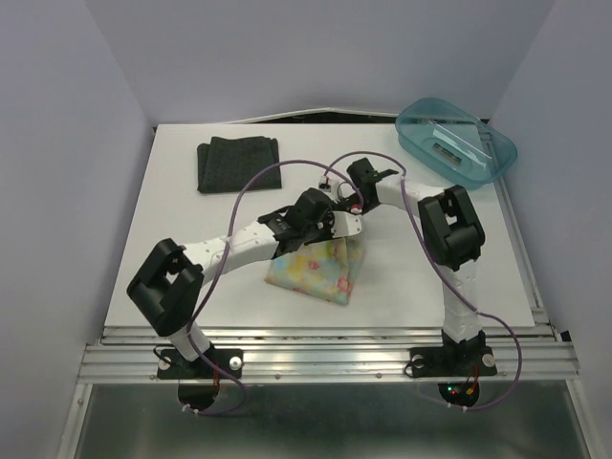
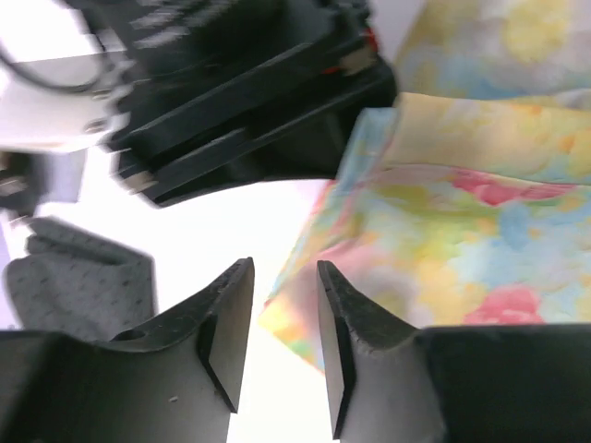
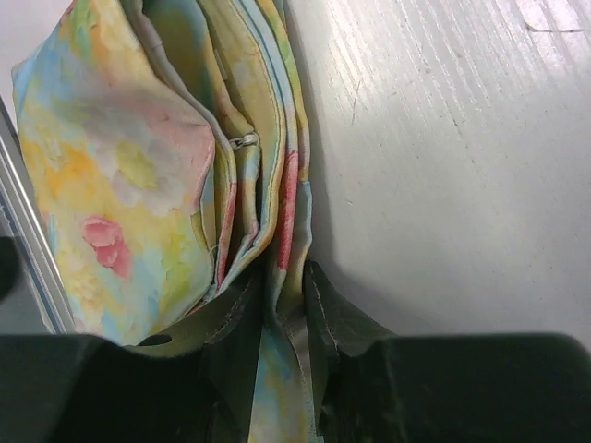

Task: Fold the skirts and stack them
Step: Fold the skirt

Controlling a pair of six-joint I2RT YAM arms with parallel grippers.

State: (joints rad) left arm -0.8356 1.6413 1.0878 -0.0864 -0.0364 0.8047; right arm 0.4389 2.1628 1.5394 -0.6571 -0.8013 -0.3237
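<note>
From above, the floral skirt (image 1: 316, 275) lies folded in the middle of the counter (image 1: 182, 229), its long axis running roughly 9 to 3 o'clock; the dark skirt (image 1: 237, 163) sits folded flat at about 11 o'clock from it, well apart, and the teal bin (image 1: 499, 145) stands at 2 o'clock; the left arm (image 1: 239, 247) and the right arm (image 1: 449, 234) meet over the floral skirt's far edge, but this view hides the state of either set of fingers. The left wrist view supplies it for that side: the left gripper (image 2: 277, 346) has its fingers parted and nothing between them, the skirt's folded corner just beyond the tips toward 1 o'clock, the dark skirt off at 9 o'clock. The right wrist view shows what neither other view does: the right gripper (image 3: 282, 323) is closed on the floral skirt's stacked edge, the layers pinched between the fingers and the bundle running away toward 11 o'clock; so the right arm probably holds the piece still on the counter, and the left sits nearer the dark skirt.
</note>
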